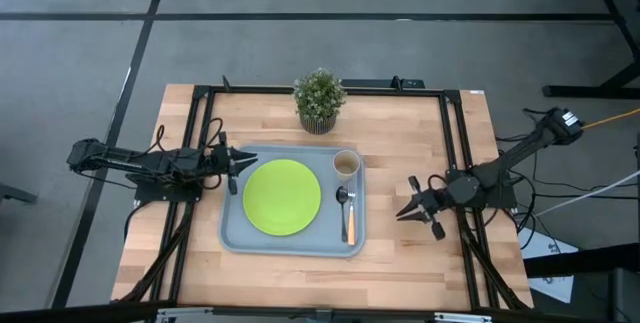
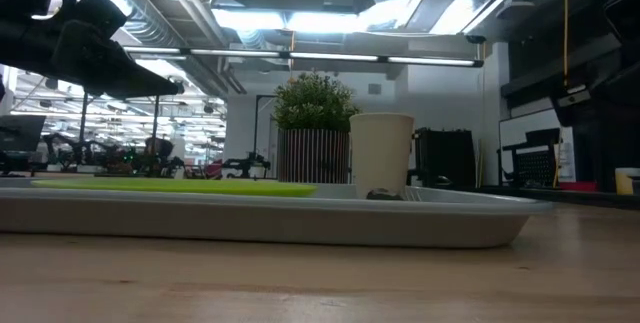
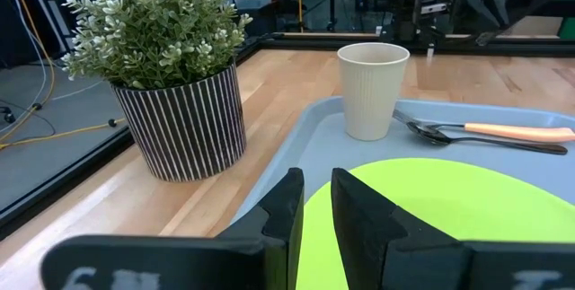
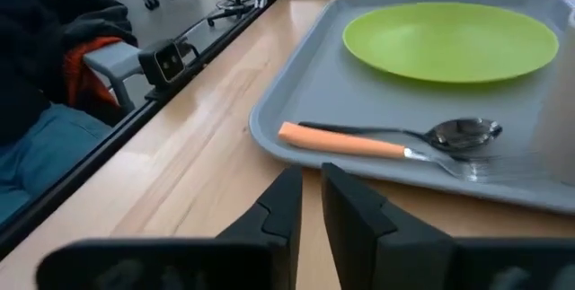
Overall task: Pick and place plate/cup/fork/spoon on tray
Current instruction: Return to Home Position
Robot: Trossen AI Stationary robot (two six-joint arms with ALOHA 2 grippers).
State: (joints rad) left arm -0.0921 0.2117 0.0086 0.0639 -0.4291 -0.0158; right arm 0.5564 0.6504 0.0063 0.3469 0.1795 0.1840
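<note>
Tray: grey-blue, centre of the high view on the wooden table; all four task items sit inside its rim.
Plate: lime-green, flat on the tray's middle-left, filling most of that half.
Cup: beige, upright in the tray's upper-right corner; in the left wrist view it stands just left of the cutlery.
Fork: orange handle, lying along the tray's right side, tines toward the cup.
Spoon: dark, just beside the fork on the plate side; the right wrist view shows the two lying close alongside, whether touching cannot be told.
Potted plant: striped pot, off the tray, upper centre of the table; not part of the job.
Left gripper: at the tray's left edge, tips over the rim near the plate; fingers nearly together with a thin gap, nothing held.
Right gripper: over bare table right of the tray, well apart from the fork; fingers close together, a narrow slot between them, nothing held.
Step in hand: judged to be the end of the task; nothing remains off the tray to collect.
Next move: likely only calls for both arms to back away to rest without nudging the tray or the cup.
</note>
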